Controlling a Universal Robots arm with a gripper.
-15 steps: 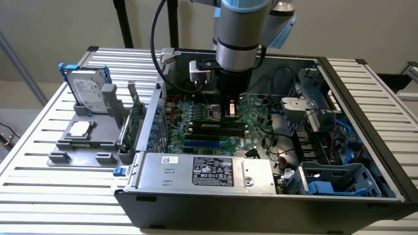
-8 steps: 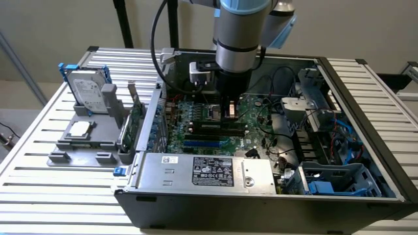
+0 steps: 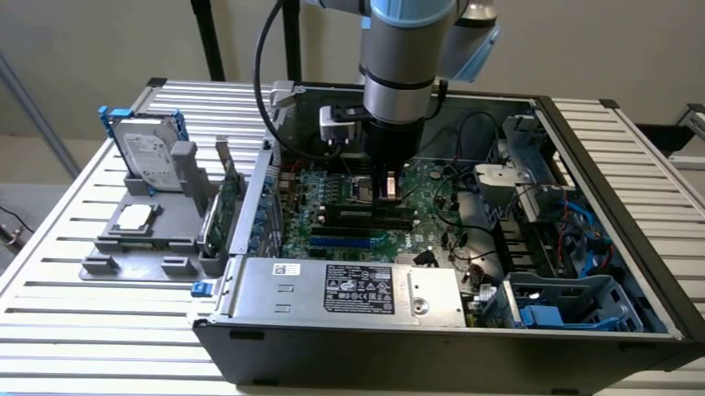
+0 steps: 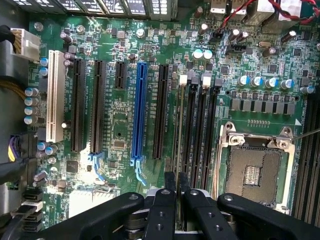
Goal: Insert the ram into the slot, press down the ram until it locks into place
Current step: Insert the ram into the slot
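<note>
The ram (image 4: 178,130) was clamped between the fingers of the gripper (image 3: 385,188), mid-frame in the exterior view.
Seemingly unseated, it was best kept square over the slot (image 4: 190,125) and pressed evenly.

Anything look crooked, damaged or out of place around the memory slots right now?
Nothing stands out. The end effector grips the ram edge-on, parallel to the slot and not visibly tilted. The motherboard shows no damage or loose parts.

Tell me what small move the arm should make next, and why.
Probably ease straight down, slowly: the fingers pinch the thin green ram stick edge-on, running parallel alongside the nearest long black plastic slot, and it seems not yet seated.
</note>
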